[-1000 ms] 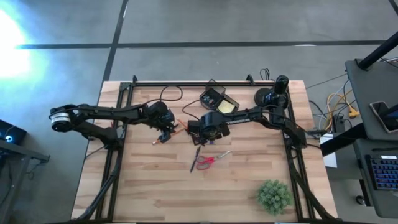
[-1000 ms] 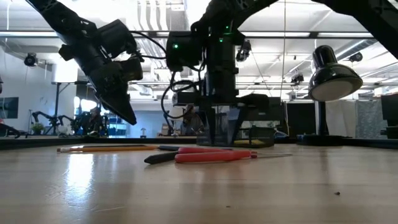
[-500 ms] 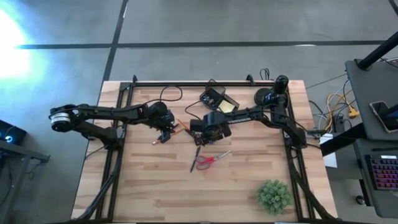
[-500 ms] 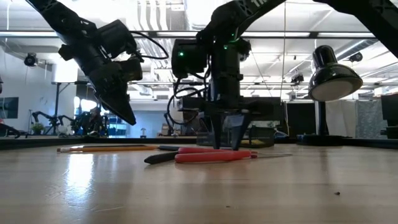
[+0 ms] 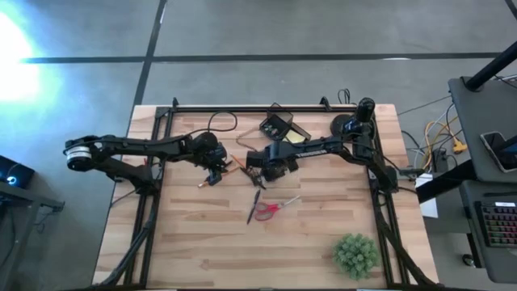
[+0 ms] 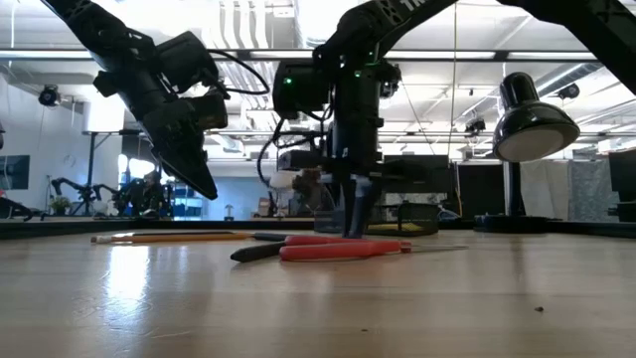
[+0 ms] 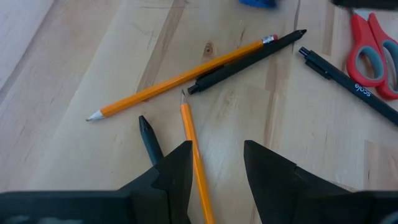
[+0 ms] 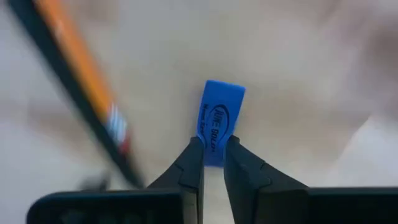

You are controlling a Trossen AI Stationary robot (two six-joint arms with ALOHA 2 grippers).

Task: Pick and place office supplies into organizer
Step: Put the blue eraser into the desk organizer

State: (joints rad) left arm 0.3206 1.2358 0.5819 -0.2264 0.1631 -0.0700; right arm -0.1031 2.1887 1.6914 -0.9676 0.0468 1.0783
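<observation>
Two fingers of my right claw [image 8: 212, 163] pinch the near end of the blue eraser [image 8: 219, 118], nearly shut on it, down at the worktop [image 5: 202, 242]. Its long axis runs straight ahead, away from my wrist. My left claw [image 7: 216, 163] waits open over an orange pencil [image 7: 194, 152].

Looking down on the table [image 5: 194, 242]: organizer [image 5: 279, 127] sits around 12 o'clock, scissors [image 5: 269, 210] dead centre with a pen [image 5: 253, 206] just beside them at 9, pencils [image 5: 214, 176] out toward 10, plant [image 5: 356, 255] way off at 4.
</observation>
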